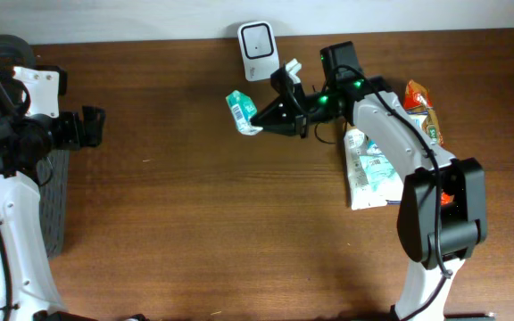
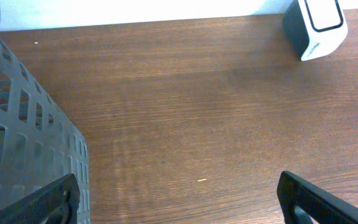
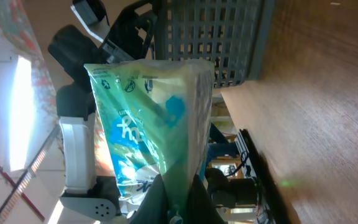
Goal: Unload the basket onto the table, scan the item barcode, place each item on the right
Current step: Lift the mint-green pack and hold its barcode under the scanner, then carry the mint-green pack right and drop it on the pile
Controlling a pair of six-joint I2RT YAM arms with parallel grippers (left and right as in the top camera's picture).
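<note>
A wide stretch of bare table (image 1: 194, 205) is left free across the middle and front, bounded by the grey basket (image 1: 58, 201) at the left edge and the pile of packets (image 1: 368, 169) on the right. The back edge is blocked at its centre by the white scanner (image 1: 256, 38), and the room near its front is taken by the green packet (image 1: 242, 113) held up in the right gripper (image 1: 261, 119). The right side is crossed by the right arm (image 1: 400, 134), stretched over the pile. Between the spread jaws of the left gripper (image 1: 92, 127) only bare wood is seen.
</note>
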